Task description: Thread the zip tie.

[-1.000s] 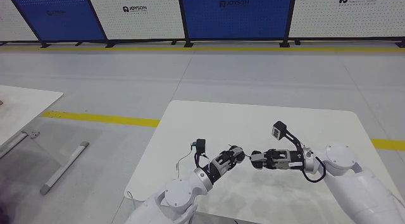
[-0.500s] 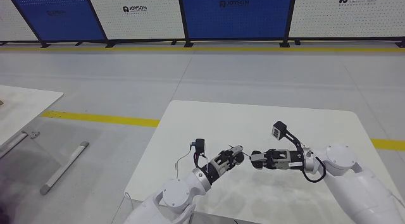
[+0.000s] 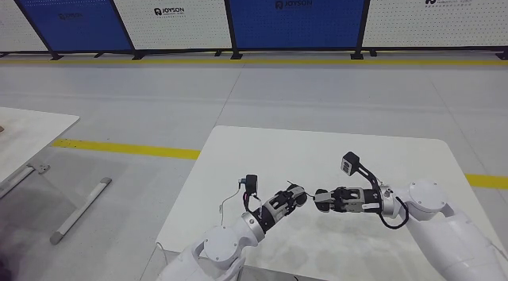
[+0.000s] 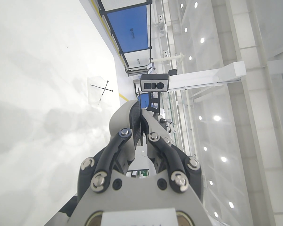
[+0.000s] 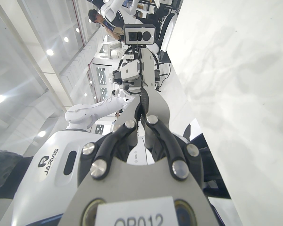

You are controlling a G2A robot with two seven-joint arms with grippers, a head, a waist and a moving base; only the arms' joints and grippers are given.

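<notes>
The zip tie (image 3: 308, 194) is hanging just above the white table (image 3: 333, 150), near its middle, bridging the short gap between the two grippers. Its long axis is running side to side in the top view. One end is pointing into the left gripper (image 3: 296, 194) and the other into the right gripper (image 3: 319, 198). It is showing as a thin, black, nearly straight strap. Both grippers are pinching it, the pads of each pressed together with the strap coming out at the fingertips. Farther off on the table, two loose ties (image 4: 103, 89) are lying crossed over each other on a clear plastic sheet (image 4: 94, 83).
</notes>
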